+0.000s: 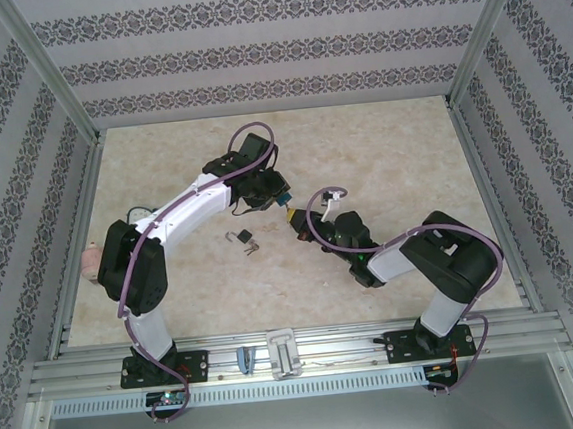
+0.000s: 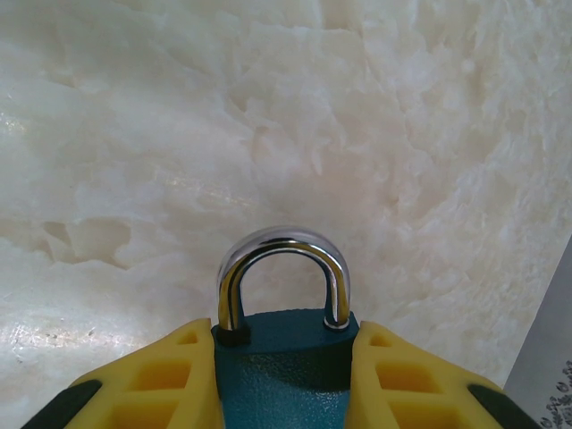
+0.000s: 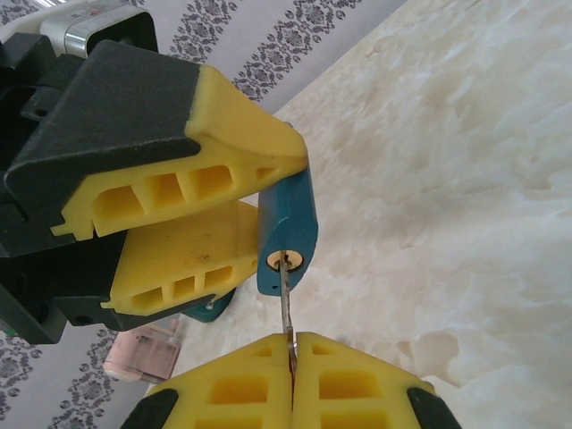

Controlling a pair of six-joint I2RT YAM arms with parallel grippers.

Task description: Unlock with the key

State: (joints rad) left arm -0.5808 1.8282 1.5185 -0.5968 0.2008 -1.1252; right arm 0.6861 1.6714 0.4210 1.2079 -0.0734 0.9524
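My left gripper [image 2: 284,332] is shut on the body of a teal padlock [image 2: 286,366], one yellow finger on each side. The chrome shackle [image 2: 284,243] rises above it, with both legs seated in the body. In the right wrist view the padlock [image 3: 289,223] shows its brass keyhole, and a thin metal key [image 3: 285,299] has its tip in it. My right gripper [image 3: 292,340] is shut on the key's head. From above, the left gripper [image 1: 275,197] and right gripper [image 1: 299,228] meet at the padlock [image 1: 284,211] over the middle of the table.
A small dark padlock [image 1: 245,240] with a raised shackle lies on the marble-patterned tabletop [image 1: 382,156], just left of the grippers. A pinkish object [image 1: 90,260] sits at the left edge. Patterned walls and metal frame posts enclose the table.
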